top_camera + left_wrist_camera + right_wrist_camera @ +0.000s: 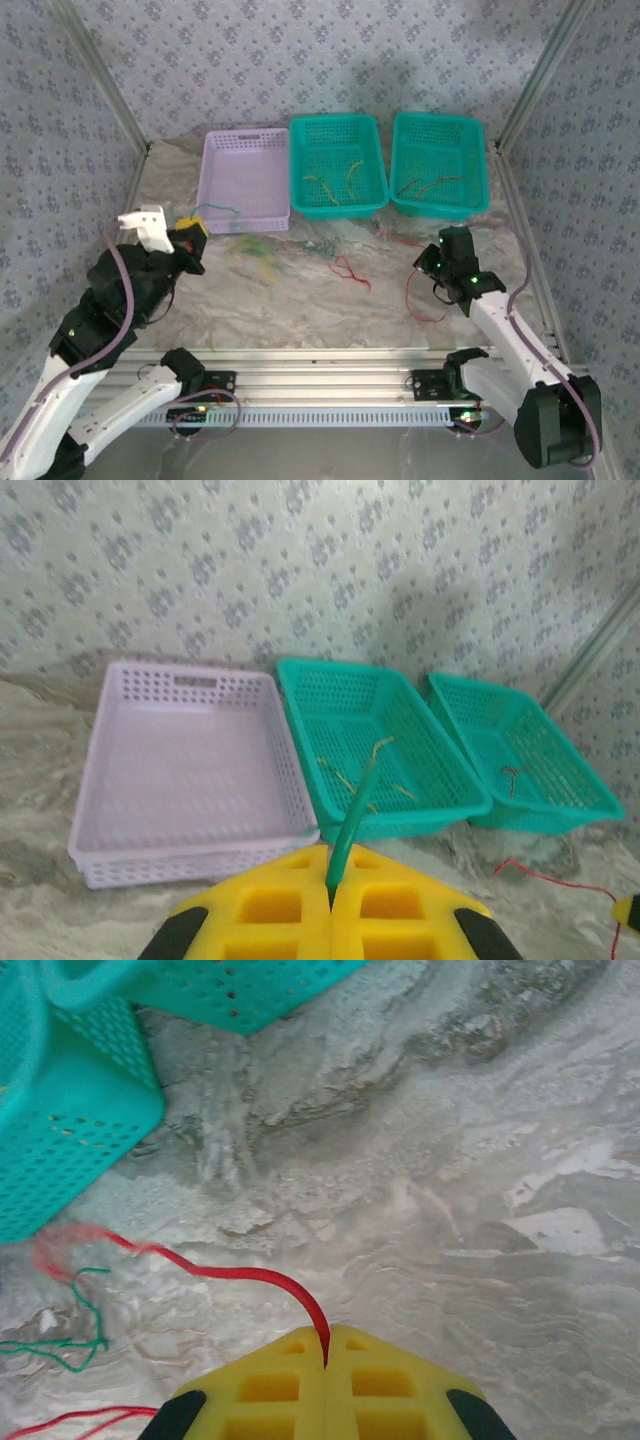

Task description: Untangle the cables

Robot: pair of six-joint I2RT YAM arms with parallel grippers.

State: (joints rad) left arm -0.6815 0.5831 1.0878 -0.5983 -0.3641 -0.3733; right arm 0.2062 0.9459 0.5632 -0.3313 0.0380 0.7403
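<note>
My left gripper (pixel 330 882) is shut on a green cable (pixel 356 810) that sticks up out of the closed yellow pads toward the baskets. From above, this gripper (pixel 192 240) hangs by the lilac basket's near left corner, and the green cable (pixel 215 208) arcs beside it. My right gripper (pixel 327 1348) is shut on a red cable (pixel 232 1273) that curves left over the table; from above, this gripper (pixel 441 264) is in front of the right teal basket. Loose cables lie between the arms: a yellow and green bunch (pixel 256 249), a red one (pixel 351 271) and a green one (pixel 424 300).
Three baskets stand in a row at the back: lilac (pixel 222 190), middle teal (pixel 300 170) with yellow cables in it, right teal (pixel 478 165) with reddish ones. A thin green cable (pixel 70 1344) lies left of my right gripper. Patterned walls close in the table.
</note>
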